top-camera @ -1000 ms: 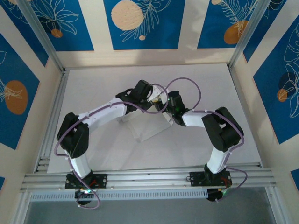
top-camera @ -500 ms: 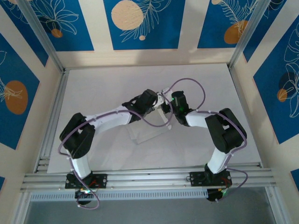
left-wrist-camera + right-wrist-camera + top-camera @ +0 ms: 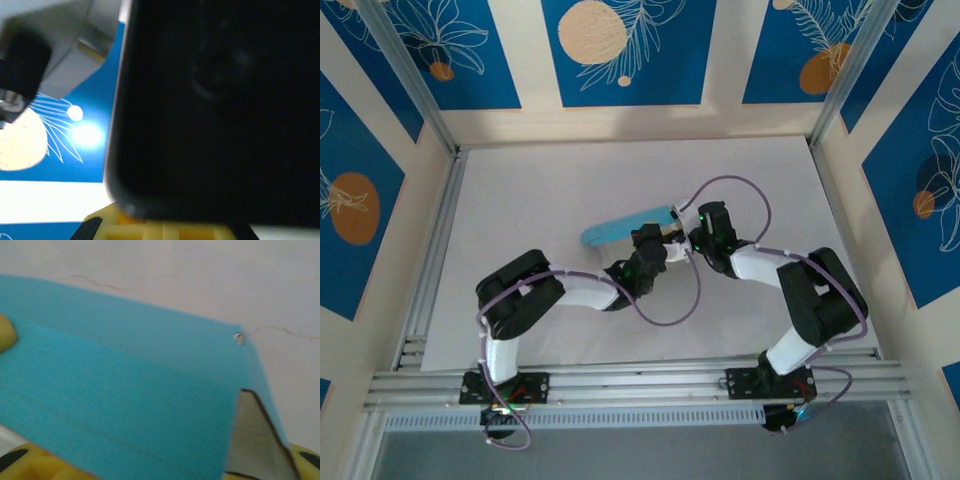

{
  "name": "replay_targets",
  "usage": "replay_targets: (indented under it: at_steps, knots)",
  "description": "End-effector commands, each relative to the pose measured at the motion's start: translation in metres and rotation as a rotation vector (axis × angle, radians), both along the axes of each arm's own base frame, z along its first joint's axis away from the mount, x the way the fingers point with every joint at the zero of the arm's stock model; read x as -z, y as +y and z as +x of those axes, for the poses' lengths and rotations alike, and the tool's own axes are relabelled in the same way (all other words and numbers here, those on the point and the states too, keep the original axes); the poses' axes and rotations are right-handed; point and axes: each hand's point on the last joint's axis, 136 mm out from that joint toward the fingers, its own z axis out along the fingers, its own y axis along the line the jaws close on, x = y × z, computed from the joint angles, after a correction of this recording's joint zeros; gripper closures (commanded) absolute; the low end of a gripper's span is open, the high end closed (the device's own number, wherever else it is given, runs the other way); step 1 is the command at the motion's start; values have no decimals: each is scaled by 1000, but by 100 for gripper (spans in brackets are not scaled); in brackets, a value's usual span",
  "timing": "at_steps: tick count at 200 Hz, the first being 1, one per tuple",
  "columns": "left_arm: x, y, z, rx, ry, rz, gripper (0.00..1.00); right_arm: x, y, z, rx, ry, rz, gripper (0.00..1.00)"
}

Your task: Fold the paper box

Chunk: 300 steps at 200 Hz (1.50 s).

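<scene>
- The thin light-blue card paper box (image 3: 625, 226) is in the middle of the top view.
- The left gripper (image 3: 656, 244) is closed tight near the box's right end.
- I cannot tell if the right gripper (image 3: 691, 231) squeezes the box.
- Press the fold slowly for a straight crease.

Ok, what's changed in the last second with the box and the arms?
The paper box, showing white before, now shows its blue side, raised between the grippers and sticking out to the left. The left gripper pulled nearer the bases, its arm folding up; the right gripper shifted slightly right. The table is unchanged.
</scene>
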Motion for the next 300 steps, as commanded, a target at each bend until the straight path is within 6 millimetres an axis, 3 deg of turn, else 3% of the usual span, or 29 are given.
replay_targets:
  at_steps: [1, 43, 71, 102, 156, 177, 207, 236, 300]
  knots:
    - [11, 15, 8, -19, -39, 80, 100, -44, 26, -25, -165, -11, 146, 44]
    - [14, 13, 4, 26, 4, 75, 100, -43, 17, -1, -44, 31, 65, 43]
    - [20, 16, 2, 64, 172, 102, 100, -48, 12, 6, -11, 57, 12, 46]
    - [13, 22, -1, 108, 425, 50, 100, -63, 10, -6, -45, 25, 17, 44]
    - [6, 24, 4, 211, 635, 81, 100, -92, 9, -28, -200, -100, -38, 45]
    - [-6, 28, 11, 236, 666, 47, 100, -104, 9, -41, -326, -177, -51, 45]
    - [-19, 31, 18, 276, 679, 12, 100, -118, -5, -39, -339, -134, -9, 41]
    - [-19, 35, 28, 274, 667, 16, 100, -111, 4, -37, -395, -113, -17, 40]
    - [-18, 29, 37, 316, 660, -26, 100, -107, 10, -21, -481, -297, -142, 40]
